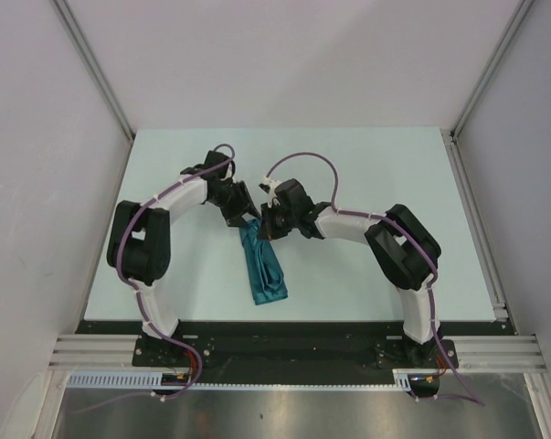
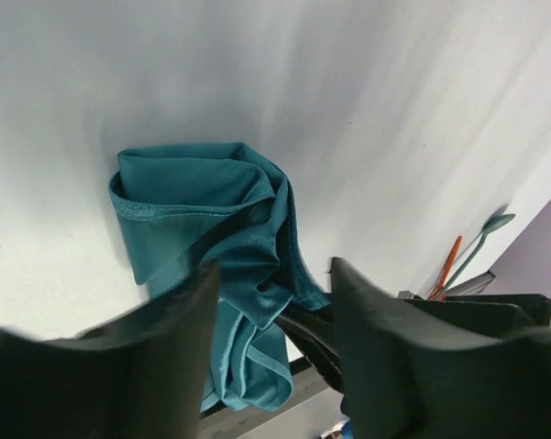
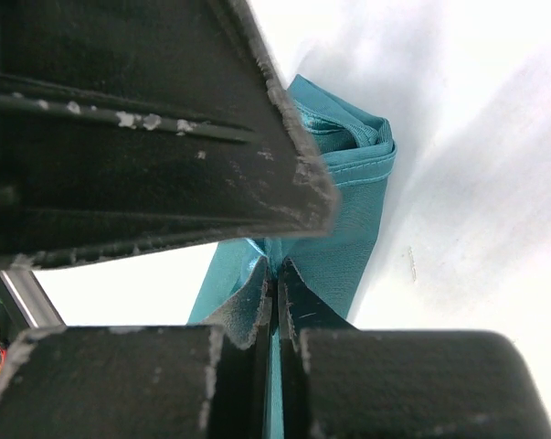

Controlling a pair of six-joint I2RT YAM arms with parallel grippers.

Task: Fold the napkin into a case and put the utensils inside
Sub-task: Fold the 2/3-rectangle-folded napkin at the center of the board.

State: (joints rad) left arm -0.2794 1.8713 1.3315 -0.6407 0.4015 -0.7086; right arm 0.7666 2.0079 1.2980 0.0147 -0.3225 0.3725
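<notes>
The teal napkin (image 1: pixel 265 271) lies as a long, narrow, rumpled strip in the middle of the table, and both grippers meet at its far end. My right gripper (image 3: pixel 275 274) is shut on a raised fold of the napkin (image 3: pixel 348 210), pinching thin cloth between its fingertips. My left gripper (image 2: pixel 273 274) stands open, its fingers (image 2: pixel 170 334) straddling the napkin's (image 2: pixel 202 210) lifted edge and the right gripper's tip. A thin orange-red utensil (image 2: pixel 450 265) shows at the far right of the left wrist view, beside a teal-headed one (image 2: pixel 494 223). Neither is visible from above.
The pale table (image 1: pixel 366 174) has a raised metal rail (image 1: pixel 476 229) along its right side and a black strip (image 1: pixel 293 327) at the near edge. Grey walls close in the left, right and back. Both arms arch over the table's middle.
</notes>
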